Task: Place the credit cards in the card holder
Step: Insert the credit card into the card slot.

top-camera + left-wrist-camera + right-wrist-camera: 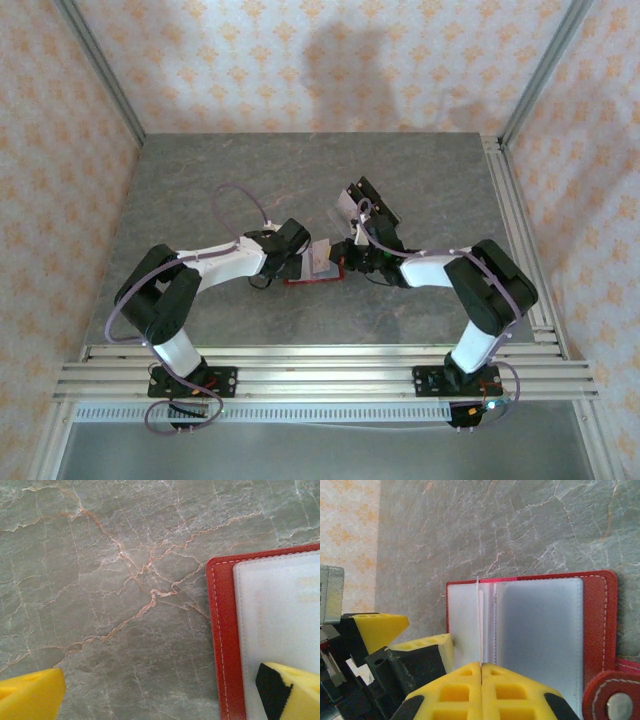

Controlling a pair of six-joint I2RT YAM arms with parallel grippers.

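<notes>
The red card holder (310, 281) lies open on the table between both arms, its pale inner pockets (540, 635) facing up. My right gripper (481, 667) is shut on a thin credit card (479, 620), seen edge-on and standing upright over the holder's middle fold. From above, that card (322, 256) shows as a pale tilted rectangle. My left gripper (160, 680) is open at the holder's left edge (225, 645). One of its fingers (295, 692) rests on the pale left pocket, the other hangs over bare table.
A clear plastic stand with black blocks (362, 205) sits just behind the right gripper. The grey marble table (200, 180) is ringed by patterned walls and aluminium rails at the right and near edges.
</notes>
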